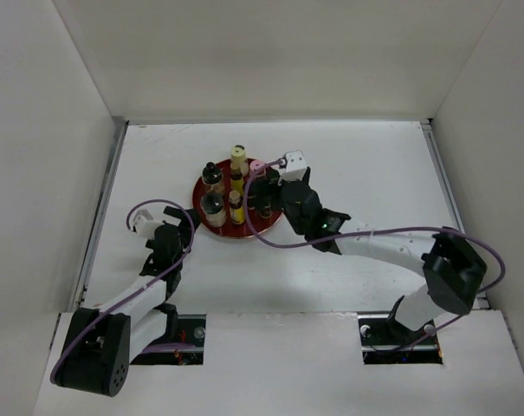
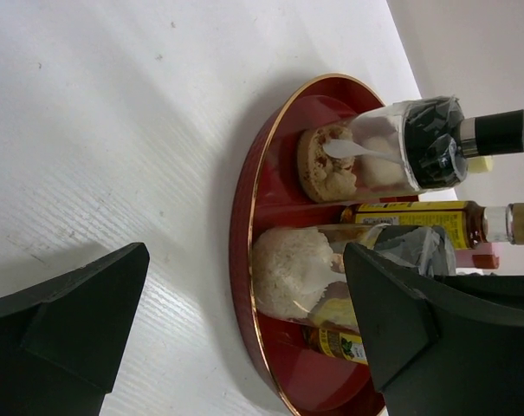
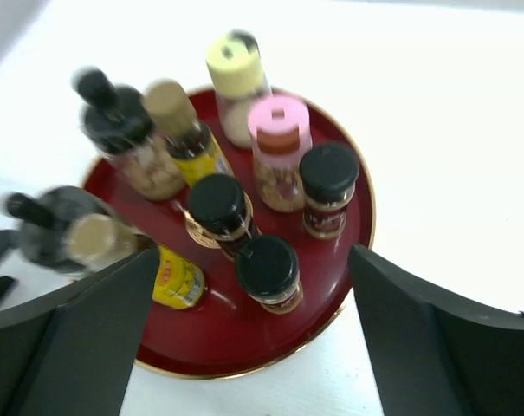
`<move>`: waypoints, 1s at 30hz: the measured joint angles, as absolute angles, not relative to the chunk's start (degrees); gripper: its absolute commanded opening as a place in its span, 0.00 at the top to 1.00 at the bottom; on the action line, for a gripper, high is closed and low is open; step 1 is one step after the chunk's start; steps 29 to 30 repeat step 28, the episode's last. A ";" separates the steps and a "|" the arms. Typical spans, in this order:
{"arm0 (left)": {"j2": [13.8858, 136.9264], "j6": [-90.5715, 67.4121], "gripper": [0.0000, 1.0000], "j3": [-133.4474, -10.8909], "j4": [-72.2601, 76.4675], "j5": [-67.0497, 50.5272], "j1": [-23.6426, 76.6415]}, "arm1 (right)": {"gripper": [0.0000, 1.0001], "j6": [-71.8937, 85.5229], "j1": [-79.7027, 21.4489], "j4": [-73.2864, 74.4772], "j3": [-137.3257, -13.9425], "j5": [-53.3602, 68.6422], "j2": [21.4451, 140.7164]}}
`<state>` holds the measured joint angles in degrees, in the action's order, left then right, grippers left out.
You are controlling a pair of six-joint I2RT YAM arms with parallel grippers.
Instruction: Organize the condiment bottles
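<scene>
The condiment bottles stand together on the round red tray point(image 1: 223, 227). In the right wrist view I see a cream-capped jar point(image 3: 234, 69), a pink-capped jar point(image 3: 279, 130), three black-capped jars point(image 3: 267, 267) and slim yellow bottles with brown caps point(image 3: 179, 126). My right gripper point(image 3: 253, 338) is open and empty, hovering above the tray's near right part point(image 1: 270, 198). My left gripper point(image 1: 173, 227) is open and empty, low on the table just left of the tray. In the left wrist view point(image 2: 244, 338) its jaws straddle the tray rim point(image 2: 244, 217), facing a glass jar of white grains point(image 2: 300, 273).
White walls enclose the white table point(image 1: 374, 173) on three sides. The tray sits left of centre. Two blurred dark-topped shaker jars point(image 3: 114, 121) stand on the tray's left side. Purple cables loop from both arms over the table.
</scene>
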<state>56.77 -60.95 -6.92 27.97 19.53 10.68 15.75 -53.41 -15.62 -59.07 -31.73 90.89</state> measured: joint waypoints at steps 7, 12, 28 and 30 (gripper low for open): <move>55.70 -59.37 0.00 -8.40 23.42 20.40 10.90 | 0.00 13.50 -53.76 -20.12 -51.51 -37.98 78.83; 55.66 -58.96 0.00 -10.13 19.49 20.75 10.87 | 0.00 14.02 -51.83 -22.15 -43.79 -43.40 76.12; 40.10 -55.55 0.00 -15.35 0.45 20.78 6.42 | 0.00 18.44 -45.84 -24.64 -38.00 -45.50 77.89; 40.10 -55.55 0.00 -15.35 0.45 20.78 6.42 | 0.00 18.44 -45.84 -24.64 -38.00 -45.50 77.89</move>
